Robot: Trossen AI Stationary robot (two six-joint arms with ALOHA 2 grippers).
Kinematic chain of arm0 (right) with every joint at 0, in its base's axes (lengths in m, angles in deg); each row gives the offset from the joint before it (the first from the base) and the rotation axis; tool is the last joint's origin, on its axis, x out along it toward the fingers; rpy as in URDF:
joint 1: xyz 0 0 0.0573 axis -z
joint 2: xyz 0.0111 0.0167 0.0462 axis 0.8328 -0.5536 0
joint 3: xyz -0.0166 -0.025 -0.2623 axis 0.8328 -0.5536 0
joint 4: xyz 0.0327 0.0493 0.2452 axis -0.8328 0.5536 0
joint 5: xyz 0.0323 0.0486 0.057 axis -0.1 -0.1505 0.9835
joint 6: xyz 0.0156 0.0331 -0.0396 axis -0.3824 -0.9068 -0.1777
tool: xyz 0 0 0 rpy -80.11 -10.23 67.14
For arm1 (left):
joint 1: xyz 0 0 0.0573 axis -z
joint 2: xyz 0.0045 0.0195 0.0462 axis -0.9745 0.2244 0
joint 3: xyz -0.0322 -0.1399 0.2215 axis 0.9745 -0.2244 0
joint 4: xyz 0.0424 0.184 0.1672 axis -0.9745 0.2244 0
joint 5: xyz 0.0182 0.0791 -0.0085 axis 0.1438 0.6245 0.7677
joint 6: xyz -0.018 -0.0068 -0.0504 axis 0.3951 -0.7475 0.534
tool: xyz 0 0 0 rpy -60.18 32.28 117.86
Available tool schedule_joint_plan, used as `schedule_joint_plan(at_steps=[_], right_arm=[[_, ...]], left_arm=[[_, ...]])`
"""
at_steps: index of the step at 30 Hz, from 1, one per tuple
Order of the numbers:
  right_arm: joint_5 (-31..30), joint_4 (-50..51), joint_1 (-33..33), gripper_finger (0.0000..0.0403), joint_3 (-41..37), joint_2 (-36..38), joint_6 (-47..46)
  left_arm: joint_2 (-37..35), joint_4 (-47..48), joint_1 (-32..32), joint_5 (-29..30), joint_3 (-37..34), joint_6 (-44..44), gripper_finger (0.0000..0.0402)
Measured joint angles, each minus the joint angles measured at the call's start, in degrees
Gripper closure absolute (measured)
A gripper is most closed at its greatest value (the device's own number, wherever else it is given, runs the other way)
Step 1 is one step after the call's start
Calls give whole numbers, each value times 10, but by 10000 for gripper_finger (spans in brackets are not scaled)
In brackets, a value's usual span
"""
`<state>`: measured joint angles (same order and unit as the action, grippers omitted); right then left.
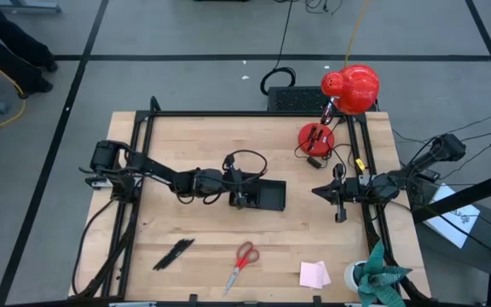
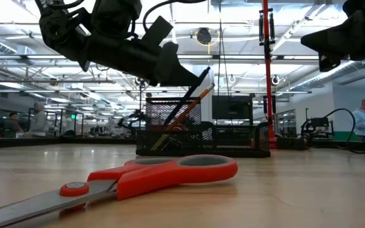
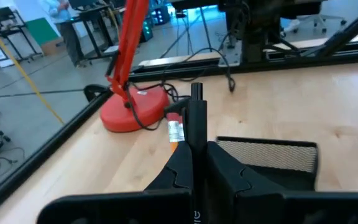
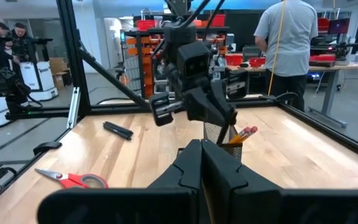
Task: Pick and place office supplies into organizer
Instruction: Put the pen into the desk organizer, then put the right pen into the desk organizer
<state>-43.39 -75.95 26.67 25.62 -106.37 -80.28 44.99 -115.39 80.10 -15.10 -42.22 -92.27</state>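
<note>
The organizer (image 1: 267, 196) sits mid-surface, its tall mesh cup already holding orange pencils (image 2: 192, 104). The left hand (image 3: 196, 163) hovers just above that cup, clamped on a thin black pen (image 3: 197, 124) pointing toward it. The likely trouble: a tilted pen could catch the cup's rim or jam against the leaning pencils, then tip out or nudge the light organizer. The right hand (image 4: 202, 163) waits to the organizer's right, fingers together and empty. Scissors (image 1: 243, 262), more pens (image 1: 174, 252) and the pink pad (image 1: 314, 274) lie nearer the front edge than the organizer.
</note>
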Motion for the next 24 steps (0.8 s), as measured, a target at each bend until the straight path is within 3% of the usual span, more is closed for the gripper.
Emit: schedule_joint_plan(at_steps=[5, 15, 21, 24], right_arm=[[0, -9, 0, 399, 0, 0, 23], [-1, -13, 0, 399, 0, 0, 36], [-1, -11, 0, 399, 0, 0, 36], [-1, 0, 0, 399, 0, -1, 23]], left_arm=[[0, 0, -2, 10, 0, -10, 381], [-25, 13, 4, 13, 0, -12, 279], [-130, 78, 29, 32, 0, -26, 249], [-238, 226, 80, 67, 31, -31, 247]])
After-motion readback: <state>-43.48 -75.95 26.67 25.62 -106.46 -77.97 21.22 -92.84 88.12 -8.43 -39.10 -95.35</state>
